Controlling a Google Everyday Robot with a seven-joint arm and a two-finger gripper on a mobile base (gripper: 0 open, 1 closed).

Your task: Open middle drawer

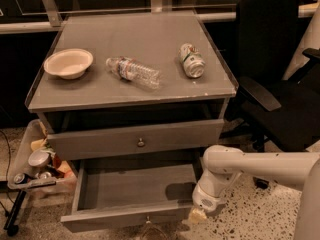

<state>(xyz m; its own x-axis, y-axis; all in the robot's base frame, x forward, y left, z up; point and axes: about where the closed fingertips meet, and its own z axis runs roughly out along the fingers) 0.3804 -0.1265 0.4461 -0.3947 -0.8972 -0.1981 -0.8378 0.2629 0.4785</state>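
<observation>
The grey cabinet (135,91) has its middle drawer (115,218) pulled well out. It is the low-fronted one, and its shallow inside is bare. Its small round knob (147,219) shows at the front edge. Above it sits the taller-fronted drawer (95,143) with its own knob (141,142). The lowest drawer is hidden under the open one. My gripper (198,214) hangs from the white arm (250,164) at the open drawer's right front corner, beside the drawer, with its yellowish tip pointing down at the floor.
On the cabinet top lie a white bowl (68,62), a plastic bottle (133,72) on its side and a can (192,60). A black office chair (280,89) stands close on the right. A bin of clutter (35,169) stands at the left.
</observation>
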